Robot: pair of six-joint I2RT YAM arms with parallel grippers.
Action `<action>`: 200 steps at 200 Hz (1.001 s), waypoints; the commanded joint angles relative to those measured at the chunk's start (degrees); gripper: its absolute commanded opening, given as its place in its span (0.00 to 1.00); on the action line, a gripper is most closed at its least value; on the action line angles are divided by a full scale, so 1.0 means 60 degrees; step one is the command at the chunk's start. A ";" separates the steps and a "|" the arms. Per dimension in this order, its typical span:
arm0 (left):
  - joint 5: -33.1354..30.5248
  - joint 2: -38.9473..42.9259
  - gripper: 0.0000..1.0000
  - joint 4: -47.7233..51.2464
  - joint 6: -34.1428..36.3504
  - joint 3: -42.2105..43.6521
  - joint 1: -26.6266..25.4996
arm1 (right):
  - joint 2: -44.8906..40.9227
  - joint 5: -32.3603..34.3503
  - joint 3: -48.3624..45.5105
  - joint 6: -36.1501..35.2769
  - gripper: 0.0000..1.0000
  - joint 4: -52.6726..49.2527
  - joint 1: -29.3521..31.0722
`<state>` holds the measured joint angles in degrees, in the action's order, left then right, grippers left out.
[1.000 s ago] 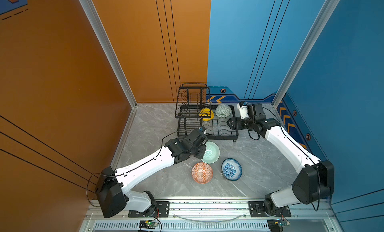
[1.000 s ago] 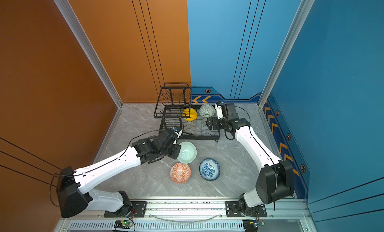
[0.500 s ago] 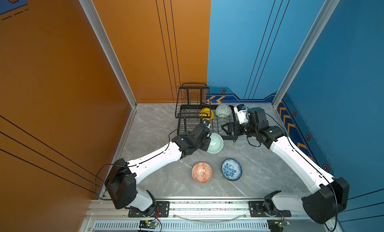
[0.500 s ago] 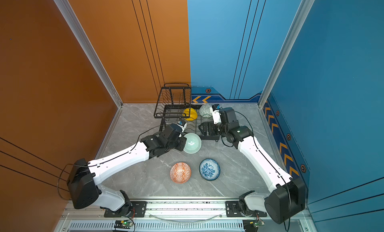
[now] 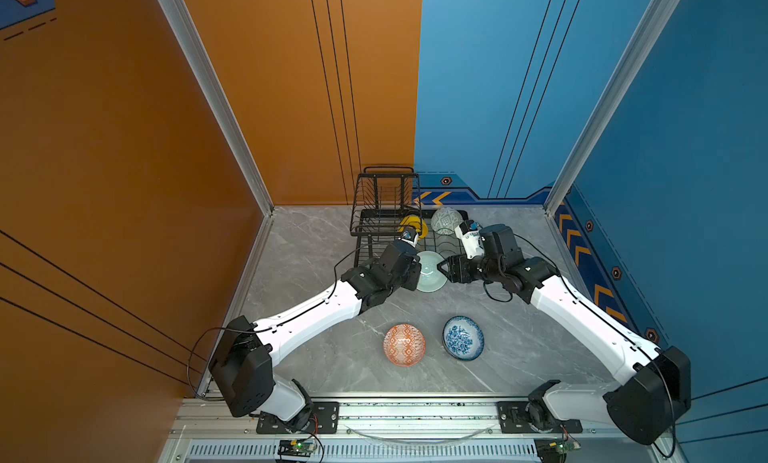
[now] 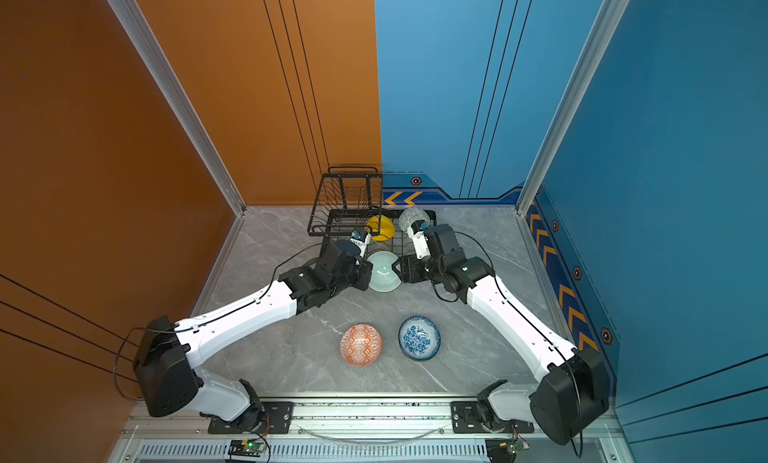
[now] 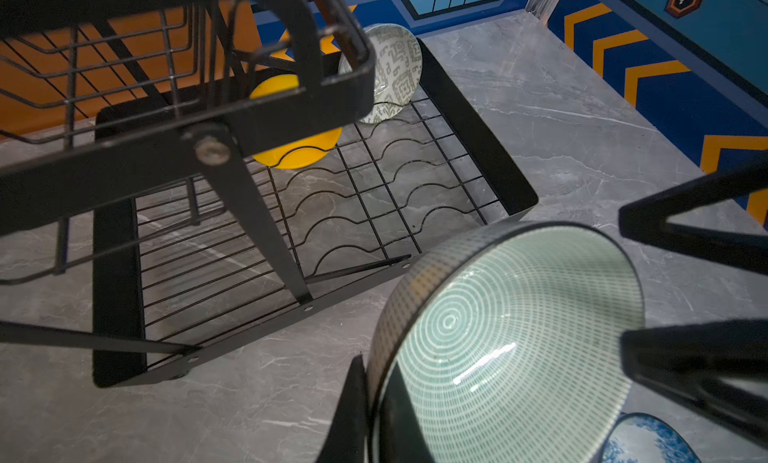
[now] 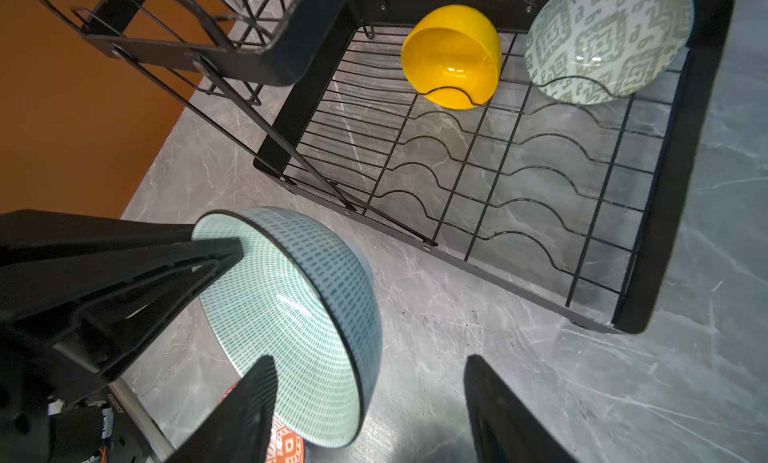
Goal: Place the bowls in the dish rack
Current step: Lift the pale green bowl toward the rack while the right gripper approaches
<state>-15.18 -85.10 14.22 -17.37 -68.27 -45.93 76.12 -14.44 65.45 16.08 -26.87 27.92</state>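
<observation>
Seemingly a handover: left gripper pinches the pale mint ringed bowl; right gripper, jaws apart, should clamp its rim next.

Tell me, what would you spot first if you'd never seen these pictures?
The pale mint ringed bowl, held tilted just in front of the black wire dish rack: the left arm's fingers pinch its rim while the right arm's fingers stand open on its other side. Next, the bright yellow bowl and the grey-green patterned bowl standing on edge in the rack's far row.
</observation>
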 commanded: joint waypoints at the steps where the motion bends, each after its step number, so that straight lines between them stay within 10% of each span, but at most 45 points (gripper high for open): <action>1: 0.0160 0.0135 0.00 -0.1160 -0.0265 -0.0091 0.0163 | 0.0230 0.0168 -0.0259 0.0277 0.66 0.0251 0.0077; 144: 0.1158 0.0397 0.00 -0.1812 -0.0621 0.0334 0.0199 | 0.0924 0.0680 -0.0316 0.1085 0.32 0.1488 0.0193; 200: 0.1233 0.0515 0.00 -0.1835 -0.0592 0.0370 0.0224 | 0.0968 0.0722 -0.0266 0.1085 0.05 0.1462 0.0266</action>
<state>-10.33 -84.75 6.87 -20.18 -65.98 -44.99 81.91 -11.53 63.66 21.80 -18.83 29.56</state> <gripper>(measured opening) 0.080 0.153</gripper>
